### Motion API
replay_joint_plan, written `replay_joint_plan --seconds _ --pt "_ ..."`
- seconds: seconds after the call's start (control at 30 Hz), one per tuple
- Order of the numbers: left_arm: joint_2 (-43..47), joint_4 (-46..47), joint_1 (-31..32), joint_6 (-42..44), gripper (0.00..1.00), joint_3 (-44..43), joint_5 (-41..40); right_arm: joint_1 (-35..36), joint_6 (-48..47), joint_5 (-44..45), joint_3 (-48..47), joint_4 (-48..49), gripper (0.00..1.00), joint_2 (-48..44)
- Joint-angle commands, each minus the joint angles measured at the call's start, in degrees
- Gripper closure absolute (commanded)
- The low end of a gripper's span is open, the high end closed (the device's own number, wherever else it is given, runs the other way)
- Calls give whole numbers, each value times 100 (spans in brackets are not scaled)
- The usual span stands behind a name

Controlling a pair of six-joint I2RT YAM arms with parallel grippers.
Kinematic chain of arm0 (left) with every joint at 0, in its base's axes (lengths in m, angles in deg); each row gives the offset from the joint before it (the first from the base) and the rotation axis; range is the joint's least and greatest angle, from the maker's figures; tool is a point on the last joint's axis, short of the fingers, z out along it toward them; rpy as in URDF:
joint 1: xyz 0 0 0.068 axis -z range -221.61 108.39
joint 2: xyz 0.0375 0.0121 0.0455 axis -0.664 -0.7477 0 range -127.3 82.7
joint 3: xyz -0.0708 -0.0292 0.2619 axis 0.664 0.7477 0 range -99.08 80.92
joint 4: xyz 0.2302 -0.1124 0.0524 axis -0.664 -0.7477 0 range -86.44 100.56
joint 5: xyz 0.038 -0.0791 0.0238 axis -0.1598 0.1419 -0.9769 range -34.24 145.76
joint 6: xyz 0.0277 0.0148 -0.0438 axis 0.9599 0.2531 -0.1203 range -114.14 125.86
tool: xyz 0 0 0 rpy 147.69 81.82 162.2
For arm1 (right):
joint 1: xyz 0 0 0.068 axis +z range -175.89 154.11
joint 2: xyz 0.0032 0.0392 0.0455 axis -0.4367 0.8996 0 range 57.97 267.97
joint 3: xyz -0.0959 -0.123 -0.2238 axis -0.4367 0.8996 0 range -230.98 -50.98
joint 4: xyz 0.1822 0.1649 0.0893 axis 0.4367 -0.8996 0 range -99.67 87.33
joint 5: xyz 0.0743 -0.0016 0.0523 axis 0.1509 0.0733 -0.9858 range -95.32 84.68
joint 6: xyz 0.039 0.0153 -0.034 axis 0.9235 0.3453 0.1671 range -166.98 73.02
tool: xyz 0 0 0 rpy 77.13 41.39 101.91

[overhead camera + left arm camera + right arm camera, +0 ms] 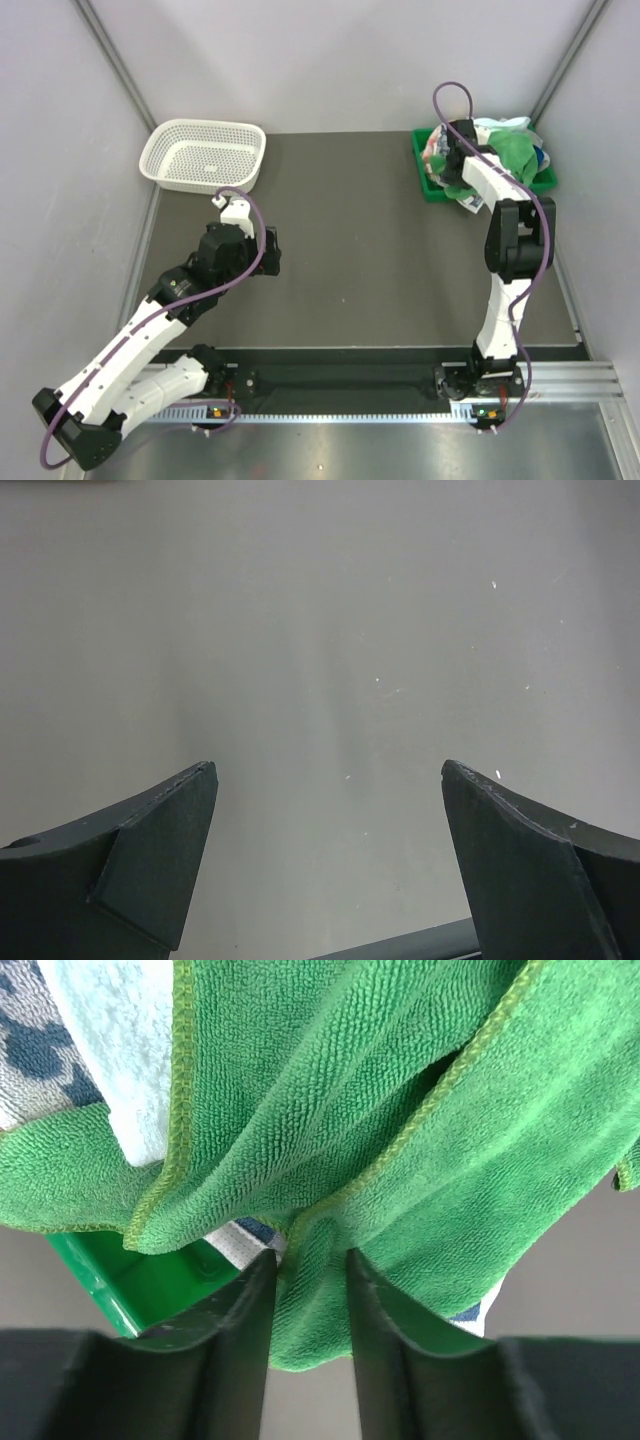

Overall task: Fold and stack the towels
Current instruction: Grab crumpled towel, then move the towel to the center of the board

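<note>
Basket and tray at the far corners of a dark table

A white mesh basket (210,124) sits at the far left of the dark grey table top (360,260), close to the pale left wall (60,150). A green plastic tray (421,158) sits at the far right, near the right wall and well apart from the basket. Pale grey walls close the table on three sides, and a silver metal rail (570,378) runs along its near edge.
</note>
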Motion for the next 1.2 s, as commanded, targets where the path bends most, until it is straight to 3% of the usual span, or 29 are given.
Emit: replay_joint_plan --seconds 0.0,0.23,0.5,0.67,0.97,1.17 --pt "3 197 -13 65 1 -4 -57 -43 -26 -93 0 188 69 -299" --pt "3 189 -4 65 1 5 -92 -43 -44 -137 18 91 100 -466" --pt "2 180 -13 65 1 -4 -118 45 -210 -40 -183 -110 100 -1213" --pt "11 189 -13 39 1 -30 -39 519 -360 -5 -764 -524 100 -1748" --pt "-278 180 -21 -277 4 -346 356 2074 -527 382 -1801 -893 100 -2285" --pt "-612 811 -21 -814 11 -294 831 2945 -474 347 -2240 -902 100 -2400"
